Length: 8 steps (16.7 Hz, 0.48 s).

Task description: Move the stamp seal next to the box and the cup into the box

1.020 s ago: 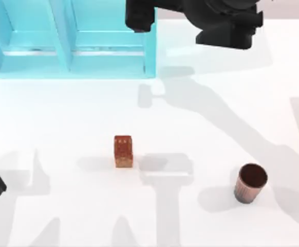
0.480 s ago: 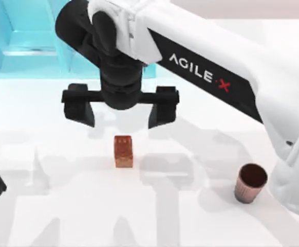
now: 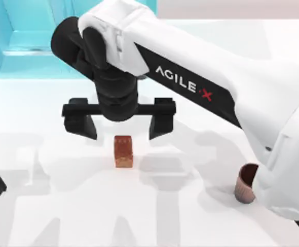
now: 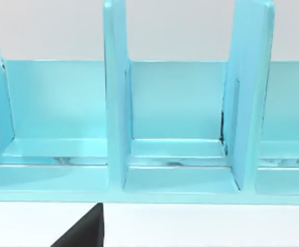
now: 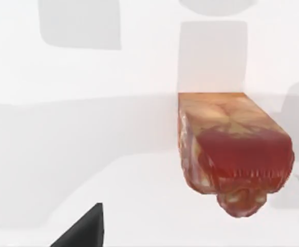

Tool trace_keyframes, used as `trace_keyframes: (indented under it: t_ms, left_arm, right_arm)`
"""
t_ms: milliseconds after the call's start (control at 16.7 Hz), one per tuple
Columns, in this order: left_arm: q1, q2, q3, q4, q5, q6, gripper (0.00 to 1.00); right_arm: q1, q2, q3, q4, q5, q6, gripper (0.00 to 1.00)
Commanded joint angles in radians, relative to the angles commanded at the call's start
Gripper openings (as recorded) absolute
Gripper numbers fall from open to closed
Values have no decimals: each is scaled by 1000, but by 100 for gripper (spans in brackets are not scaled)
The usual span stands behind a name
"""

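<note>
Two spread fingers, right tool above stamp seal

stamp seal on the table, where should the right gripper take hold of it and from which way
Probably from straight above, closing on the two flat side faces of the stamp seal around its upper half. It stands upright and alone on the white table, so its parallel sides suit two fingers. The right gripper already hovers open just above it, fingers spread to the top view's left and right. The left arm sits parked at the left edge.
</note>
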State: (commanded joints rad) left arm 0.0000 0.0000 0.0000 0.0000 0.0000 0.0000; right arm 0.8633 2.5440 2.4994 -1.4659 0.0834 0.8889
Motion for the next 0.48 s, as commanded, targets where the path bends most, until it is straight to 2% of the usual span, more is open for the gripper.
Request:
trace_keyframes:
  t_ms: [180, 480]
  left_arm:
    - [0, 0, 0, 0, 0, 0, 100]
    - [0, 0, 0, 0, 0, 0, 100]
  right_arm:
    - [0, -1, -35, 36, 1, -3, 100]
    - [-4, 3, -196, 203, 1, -8, 100]
